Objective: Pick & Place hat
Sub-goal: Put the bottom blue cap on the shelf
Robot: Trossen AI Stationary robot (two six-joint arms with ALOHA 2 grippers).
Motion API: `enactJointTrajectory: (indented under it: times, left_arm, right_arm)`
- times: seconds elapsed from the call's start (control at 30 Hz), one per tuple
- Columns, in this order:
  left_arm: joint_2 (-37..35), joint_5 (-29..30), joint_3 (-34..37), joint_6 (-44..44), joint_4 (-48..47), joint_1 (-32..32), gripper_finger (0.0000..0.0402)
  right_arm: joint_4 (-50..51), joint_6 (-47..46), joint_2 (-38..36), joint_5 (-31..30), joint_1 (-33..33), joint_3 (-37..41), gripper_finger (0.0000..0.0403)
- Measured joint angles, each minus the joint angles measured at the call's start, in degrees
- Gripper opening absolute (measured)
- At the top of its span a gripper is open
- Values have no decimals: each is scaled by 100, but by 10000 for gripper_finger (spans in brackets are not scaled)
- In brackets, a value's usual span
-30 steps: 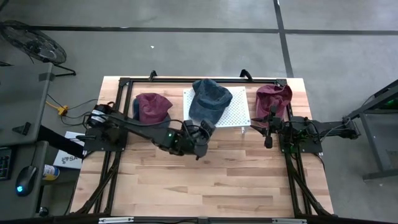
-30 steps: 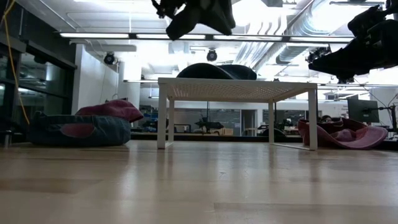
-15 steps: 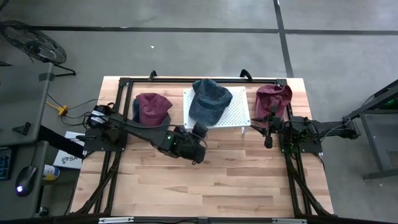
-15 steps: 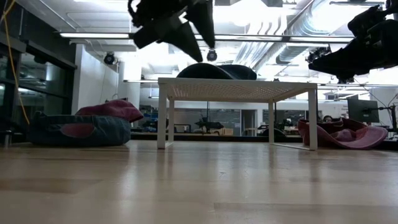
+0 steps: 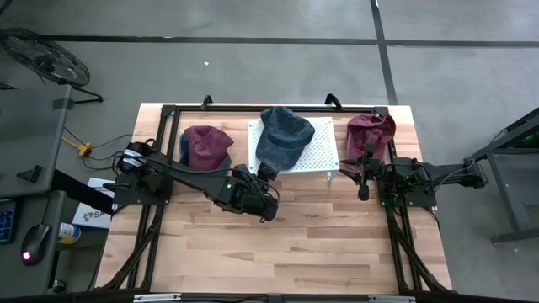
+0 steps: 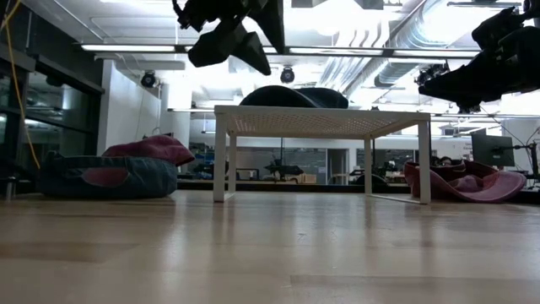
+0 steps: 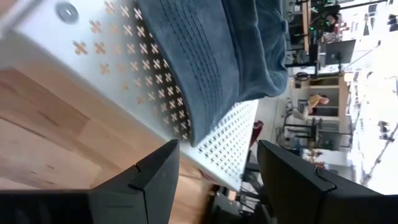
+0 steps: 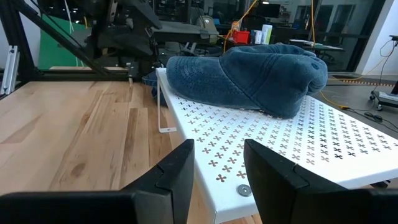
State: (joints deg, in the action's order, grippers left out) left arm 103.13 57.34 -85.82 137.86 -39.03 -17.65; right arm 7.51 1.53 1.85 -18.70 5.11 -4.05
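Note:
A blue denim hat (image 5: 285, 139) lies crown up on the white perforated stand (image 5: 324, 156) at the table's far middle; its brim lies just short of the stand's near left edge (image 7: 186, 118). My left gripper (image 5: 267, 173) hovers open just off that near left edge, above the table, its fingers apart with the brim ahead of them (image 7: 217, 180). It shows high in the low view (image 6: 240, 42). My right gripper (image 5: 364, 172) waits open at the right of the stand, looking level across it at the hat (image 8: 249, 74).
A maroon hat lies on a blue denim hat on the table left of the stand. Another maroon hat (image 5: 370, 130) lies to its right, behind my right arm. The black frame rail (image 5: 253, 108) runs along the far edge. Bare wood spreads toward the near edge (image 5: 278, 244).
My left gripper has opened at the blue hat's near brim and drawn back a little toward the table's left, tipping its fingers further down. The hat lies still on the stand.

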Motion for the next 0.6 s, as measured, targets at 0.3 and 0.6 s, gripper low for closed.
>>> enactJointTrajectory:
  times: [0.3, 0.6]
  left_arm:
    - [81, 136, -5, -4, -199, 2, 213]
    - [83, -7, -3, -109, -414, 204, 213]
  right_arm:
    - [0, -1, 0, 0, -1, 0, 133]
    - [0, -1, 0, 1, 0, 0, 133]
